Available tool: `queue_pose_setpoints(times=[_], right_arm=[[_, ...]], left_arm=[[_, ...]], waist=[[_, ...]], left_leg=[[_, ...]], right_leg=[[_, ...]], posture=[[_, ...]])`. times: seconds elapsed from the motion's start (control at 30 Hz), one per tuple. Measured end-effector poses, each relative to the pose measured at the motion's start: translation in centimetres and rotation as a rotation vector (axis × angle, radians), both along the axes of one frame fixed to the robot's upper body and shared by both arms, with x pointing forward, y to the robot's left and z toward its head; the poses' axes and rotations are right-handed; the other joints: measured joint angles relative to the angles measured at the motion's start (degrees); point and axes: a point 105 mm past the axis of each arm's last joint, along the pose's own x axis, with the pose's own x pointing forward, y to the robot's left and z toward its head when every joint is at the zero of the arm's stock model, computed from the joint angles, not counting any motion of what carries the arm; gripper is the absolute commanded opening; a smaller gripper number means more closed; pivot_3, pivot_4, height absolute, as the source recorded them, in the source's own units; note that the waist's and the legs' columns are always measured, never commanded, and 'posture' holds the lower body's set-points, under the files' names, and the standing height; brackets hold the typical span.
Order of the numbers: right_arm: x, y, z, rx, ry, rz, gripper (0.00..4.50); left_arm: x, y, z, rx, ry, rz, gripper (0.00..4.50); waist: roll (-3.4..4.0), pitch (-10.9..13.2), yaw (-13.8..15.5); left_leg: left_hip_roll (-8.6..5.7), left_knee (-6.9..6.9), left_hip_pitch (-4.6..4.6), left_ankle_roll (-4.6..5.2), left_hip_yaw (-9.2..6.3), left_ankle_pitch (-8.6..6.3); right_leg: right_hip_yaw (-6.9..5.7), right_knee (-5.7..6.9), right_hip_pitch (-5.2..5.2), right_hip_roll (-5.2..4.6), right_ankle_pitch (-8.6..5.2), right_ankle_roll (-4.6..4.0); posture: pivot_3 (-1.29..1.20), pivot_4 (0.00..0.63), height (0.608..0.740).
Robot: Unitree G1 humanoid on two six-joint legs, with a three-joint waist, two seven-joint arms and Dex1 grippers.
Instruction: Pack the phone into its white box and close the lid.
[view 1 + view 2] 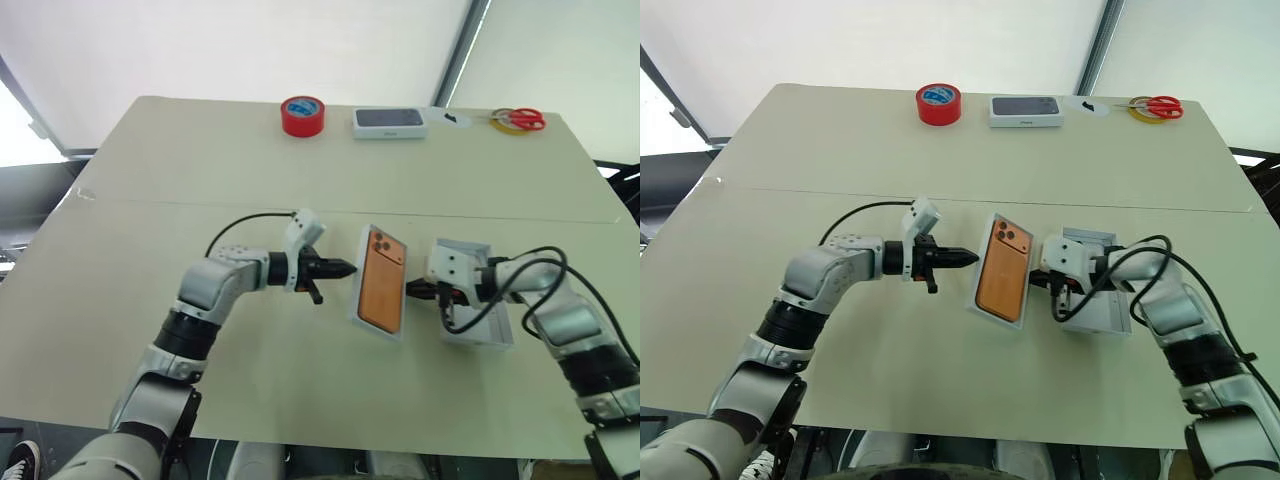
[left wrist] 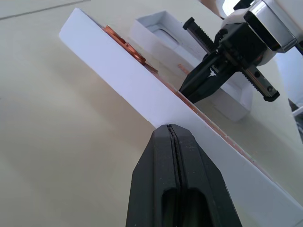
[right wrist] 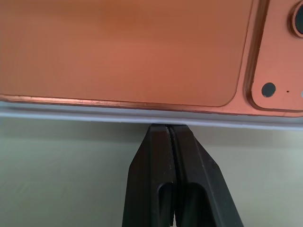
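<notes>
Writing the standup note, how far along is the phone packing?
Done: the phone appears to sit camera side out in the white box. In hand: the left gripper and right gripper, both shut, have their tips at the box's opposite long sides, likely holding it tilted. Left: no lid on yet. An open white tray sits beside the box, under the right arm.

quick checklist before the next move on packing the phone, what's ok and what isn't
1. Phone in the white box: ok, back showing.
2. Left gripper shut, tips at the box's long side: ok.
3. Right gripper shut, tips at the opposite side: ok.
4. Lid on the box: not ok, it lies open side up under the right arm.
5. Insert inside the lid: cannot tell.
</notes>
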Motion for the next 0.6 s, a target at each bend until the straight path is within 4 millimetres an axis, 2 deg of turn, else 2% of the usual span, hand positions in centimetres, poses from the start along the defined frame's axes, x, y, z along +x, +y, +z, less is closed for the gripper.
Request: queue_pose_setpoints(times=[0.1,0.2,0.37,0.6], right_arm=[[-0.4,-0.9,0.1,-0.01,0.004,-0.015,0.05],[-0.4,-0.7,0.4,0.0,-0.01,-0.011,0.05],[-0.7,-0.4,0.7,0.007,-0.018,0.006,0.05],[-2.1,-0.9,0.2,-0.014,0.053,0.029,0.05]], left_arm=[[-1.5,-0.3,-1.5,0.025,0.051,-0.043,0.0],[-2.5,0.1,-3.1,0.078,0.088,-0.073,0.0],[-2.4,0.4,-3.0,0.09,0.065,-0.072,0.0],[-1.1,0.5,-2.8,0.097,0.005,-0.005,0.0]], waist=[[0.0,0.0,-0.23],[0.03,0.01,-0.32],[0.03,0.02,0.0],[0.04,0.02,-0.05]], left_leg=[[0.03,0.05,0.0,0.02,-0.01,-0.01],[0.04,0.05,0.0,0.02,-0.03,-0.01],[0.04,0.17,0.0,0.07,-0.05,-0.04],[0.03,0.29,0.0,0.22,-0.1,-0.13]], right_leg=[[0.0,0.01,0.02,0.02,0.0,0.0],[0.0,0.03,0.01,0.04,0.0,0.0],[0.0,0.02,0.08,0.03,0.0,0.0],[-0.03,0.0,0.18,0.01,0.0,0.0]], posture=[[0.0,0.15,0.74],[0.0,0.15,0.74],[0.0,0.15,0.74],[0.0,0.15,0.74]])
